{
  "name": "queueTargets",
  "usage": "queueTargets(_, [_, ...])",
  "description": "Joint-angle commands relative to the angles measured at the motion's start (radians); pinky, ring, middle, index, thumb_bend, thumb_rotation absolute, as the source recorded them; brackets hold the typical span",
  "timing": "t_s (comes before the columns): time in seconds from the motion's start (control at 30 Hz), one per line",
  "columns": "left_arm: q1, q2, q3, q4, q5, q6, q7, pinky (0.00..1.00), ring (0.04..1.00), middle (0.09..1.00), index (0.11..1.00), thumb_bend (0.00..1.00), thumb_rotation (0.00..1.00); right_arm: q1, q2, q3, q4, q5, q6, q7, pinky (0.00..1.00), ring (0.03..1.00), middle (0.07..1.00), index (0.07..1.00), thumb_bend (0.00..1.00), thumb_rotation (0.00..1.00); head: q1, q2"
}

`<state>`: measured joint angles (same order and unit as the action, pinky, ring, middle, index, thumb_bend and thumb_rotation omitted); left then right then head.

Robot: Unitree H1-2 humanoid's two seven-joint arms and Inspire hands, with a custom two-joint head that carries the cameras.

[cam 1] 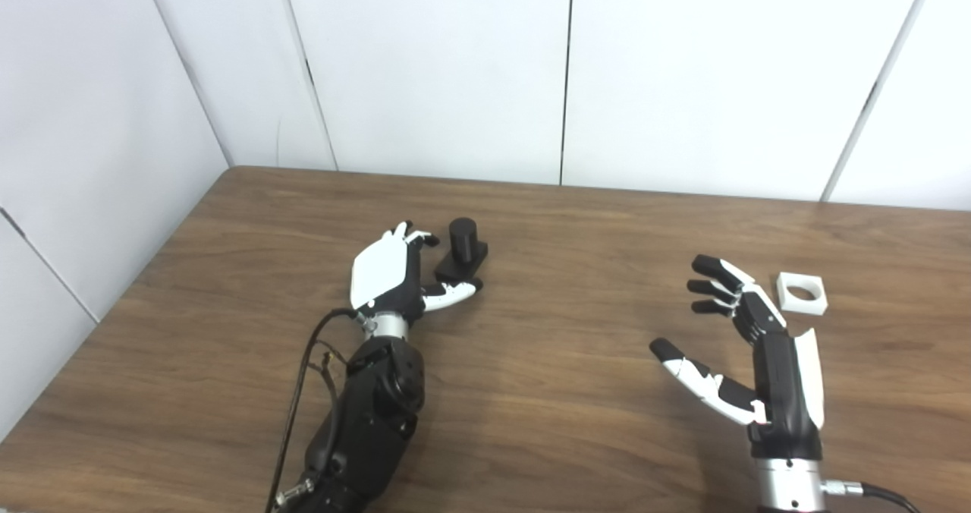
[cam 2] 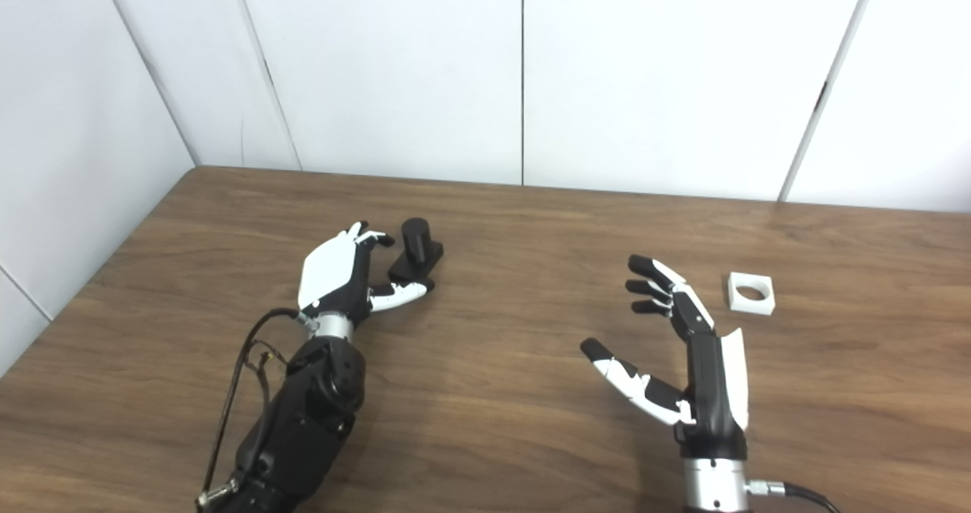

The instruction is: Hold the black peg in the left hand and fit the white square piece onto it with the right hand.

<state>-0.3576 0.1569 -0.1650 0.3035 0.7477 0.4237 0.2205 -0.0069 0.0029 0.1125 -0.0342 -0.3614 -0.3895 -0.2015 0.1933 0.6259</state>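
The black peg (cam 1: 462, 250), a short cylinder on a square base, stands on the wooden table (cam 1: 546, 361). My left hand (cam 1: 394, 272) is open right beside it on its left, fingers and thumb spread around the base without closing on it. The white square piece (cam 1: 802, 293), with a round hole, lies flat at the right. My right hand (cam 1: 747, 346) is open and empty, palm facing left, its fingertips just left of the white piece and apart from it. Both also show in the right eye view: the peg (cam 2: 416, 250) and the white piece (cam 2: 752, 293).
White wall panels (cam 1: 455, 65) close the table's back and left sides. A black cable (cam 1: 300, 391) runs along my left forearm.
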Motion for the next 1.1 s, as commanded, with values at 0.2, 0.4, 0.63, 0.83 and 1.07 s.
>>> queueTargets(0.2, [-0.042, 0.013, -0.001, 0.015, -0.010, 0.003, 0.011, 0.88, 0.977, 0.972, 0.754, 0.82, 0.48, 0.089, -0.049, -0.026, 0.083, -0.015, 0.010, 0.000, 0.62, 0.714, 0.794, 0.780, 0.64, 0.26, 0.000, 0.003])
queueTargets(0.4, [-0.039, 0.011, 0.000, 0.019, -0.018, -0.005, 0.017, 0.87, 0.968, 0.962, 0.738, 0.82, 0.47, 0.090, -0.048, -0.026, 0.079, -0.011, 0.012, 0.000, 0.61, 0.709, 0.791, 0.779, 0.64, 0.27, -0.005, 0.006])
queueTargets(0.63, [-0.039, 0.007, -0.009, 0.026, -0.015, 0.002, 0.028, 0.86, 0.955, 0.942, 0.679, 0.80, 0.45, 0.093, -0.048, -0.027, 0.067, -0.008, 0.007, -0.001, 0.61, 0.708, 0.789, 0.776, 0.64, 0.25, -0.010, 0.011])
queueTargets(0.83, [-0.037, 0.006, -0.008, 0.037, -0.036, -0.016, 0.028, 0.88, 0.965, 0.942, 0.631, 0.78, 0.42, 0.097, -0.052, -0.030, 0.057, -0.014, 0.013, -0.001, 0.61, 0.710, 0.790, 0.778, 0.63, 0.26, -0.010, 0.014])
queueTargets(1.07, [-0.035, 0.005, -0.012, 0.041, -0.042, -0.014, 0.019, 0.88, 0.964, 0.934, 0.618, 0.79, 0.43, 0.093, -0.052, -0.034, 0.059, -0.016, 0.009, -0.005, 0.61, 0.710, 0.792, 0.785, 0.63, 0.28, -0.012, 0.017])
